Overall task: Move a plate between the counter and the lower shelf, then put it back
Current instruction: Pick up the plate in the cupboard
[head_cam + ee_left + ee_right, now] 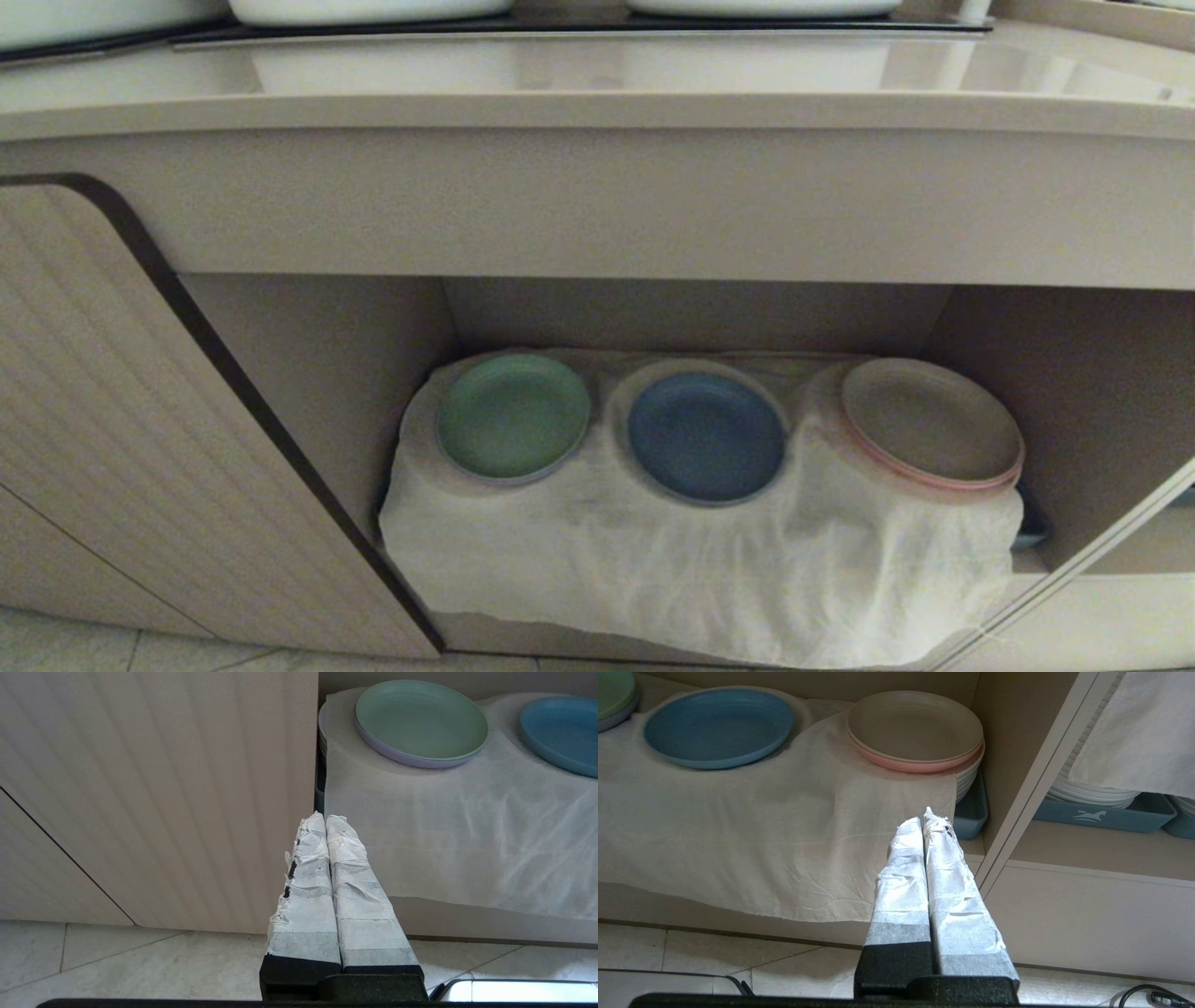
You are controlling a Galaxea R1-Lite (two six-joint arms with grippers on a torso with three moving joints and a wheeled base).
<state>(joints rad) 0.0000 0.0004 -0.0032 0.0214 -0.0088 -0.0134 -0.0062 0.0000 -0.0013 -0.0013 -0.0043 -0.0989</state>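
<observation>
The light-blue plate point(706, 436) lies flat on the white cloth point(653, 569) in the lower shelf point(327, 373), between a green plate point(513, 415) and a beige pink-edged plate point(932, 422). It also shows in the right wrist view as the plate point(718, 727) and at the edge of the left wrist view as the plate point(563, 732). The counter point(597, 89) runs above the shelf. My left gripper point(324, 819) is shut and empty, low in front of the ribbed door. My right gripper point(927, 816) is shut and empty, low before the cloth's right end. Neither arm shows in the head view.
A ribbed cabinet door point(140, 420) stands left of the recess, and a vertical divider point(1031, 788) is on its right. Blue trays holding white dishes point(1106, 812) sit in the neighbouring compartment. White vessels point(373, 9) stand on the hob panel at the counter's back. Pale floor tiles point(140, 961) lie below.
</observation>
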